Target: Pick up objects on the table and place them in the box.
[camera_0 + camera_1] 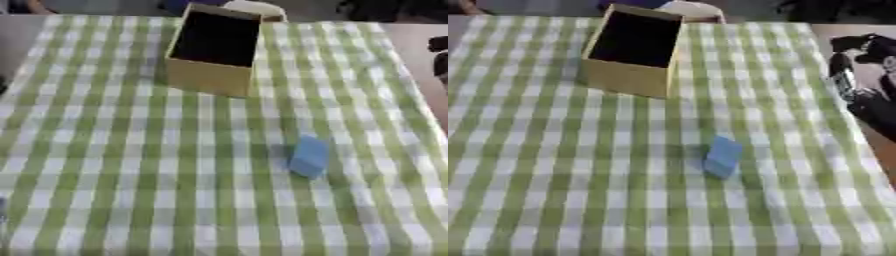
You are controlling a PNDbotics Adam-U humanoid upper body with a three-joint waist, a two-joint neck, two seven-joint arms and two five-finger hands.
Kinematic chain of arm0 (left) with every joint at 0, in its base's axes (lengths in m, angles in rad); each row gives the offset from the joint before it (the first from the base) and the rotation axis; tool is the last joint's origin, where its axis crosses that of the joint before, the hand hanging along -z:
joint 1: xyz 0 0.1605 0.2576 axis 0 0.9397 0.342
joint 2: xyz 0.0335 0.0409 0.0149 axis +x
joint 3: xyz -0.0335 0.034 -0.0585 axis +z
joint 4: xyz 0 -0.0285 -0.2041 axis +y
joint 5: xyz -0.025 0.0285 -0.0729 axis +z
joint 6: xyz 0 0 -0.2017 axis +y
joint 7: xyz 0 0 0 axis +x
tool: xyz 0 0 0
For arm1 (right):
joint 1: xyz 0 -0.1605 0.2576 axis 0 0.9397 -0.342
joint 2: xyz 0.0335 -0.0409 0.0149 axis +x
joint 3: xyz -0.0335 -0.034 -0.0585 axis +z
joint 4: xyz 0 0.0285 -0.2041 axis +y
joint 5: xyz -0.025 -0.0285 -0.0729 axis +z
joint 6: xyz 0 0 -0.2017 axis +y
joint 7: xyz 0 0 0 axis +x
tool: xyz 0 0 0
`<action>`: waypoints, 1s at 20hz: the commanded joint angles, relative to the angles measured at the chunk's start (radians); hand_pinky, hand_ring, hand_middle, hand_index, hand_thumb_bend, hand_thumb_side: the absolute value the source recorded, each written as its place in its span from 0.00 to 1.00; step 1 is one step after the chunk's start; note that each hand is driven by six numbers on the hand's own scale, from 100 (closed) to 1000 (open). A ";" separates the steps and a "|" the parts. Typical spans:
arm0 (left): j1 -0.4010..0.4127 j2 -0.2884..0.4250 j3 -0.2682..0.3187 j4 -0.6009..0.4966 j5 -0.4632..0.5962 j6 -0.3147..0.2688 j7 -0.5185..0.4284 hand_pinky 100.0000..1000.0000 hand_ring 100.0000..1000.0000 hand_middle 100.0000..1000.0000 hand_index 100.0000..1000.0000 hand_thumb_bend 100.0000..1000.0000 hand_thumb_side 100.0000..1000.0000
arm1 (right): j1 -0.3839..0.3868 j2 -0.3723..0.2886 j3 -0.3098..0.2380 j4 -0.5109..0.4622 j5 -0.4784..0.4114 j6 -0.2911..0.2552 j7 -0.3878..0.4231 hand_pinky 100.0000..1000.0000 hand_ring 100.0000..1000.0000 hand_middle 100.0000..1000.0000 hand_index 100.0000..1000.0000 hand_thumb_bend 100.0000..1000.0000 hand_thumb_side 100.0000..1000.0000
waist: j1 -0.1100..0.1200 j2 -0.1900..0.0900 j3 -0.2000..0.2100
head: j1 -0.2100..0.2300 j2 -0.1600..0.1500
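A blue block [309, 156] lies on the table [105, 190], on its green checked cloth, well apart from the open box [213, 50] at the far side. The right hand [866, 75] shows at the right edge; cannot tell its fingers' state.

Your two head cameras looked down and forward over the checked tablecloth [131, 175], from the near edge toward the far one, at a moderate height that took in most of the table. Both views shared the open box [213, 50] at the far end and the blue block [723, 156] nearer you, well to the left of your right hand [868, 85]. The right eye sat slightly to the right, so it showed that black hand at the table's right edge, level with the box; the left eye caught only a dark sliver there.
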 commanded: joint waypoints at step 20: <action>-0.013 0.025 -0.005 -0.018 0.009 -0.001 -0.011 0.58 0.57 0.58 0.65 0.12 0.62 | -0.116 -0.248 0.113 -0.020 0.000 -0.020 0.391 0.86 0.93 0.82 0.93 0.13 0.95 | -0.005 -0.007 0.008 | -0.013 -0.021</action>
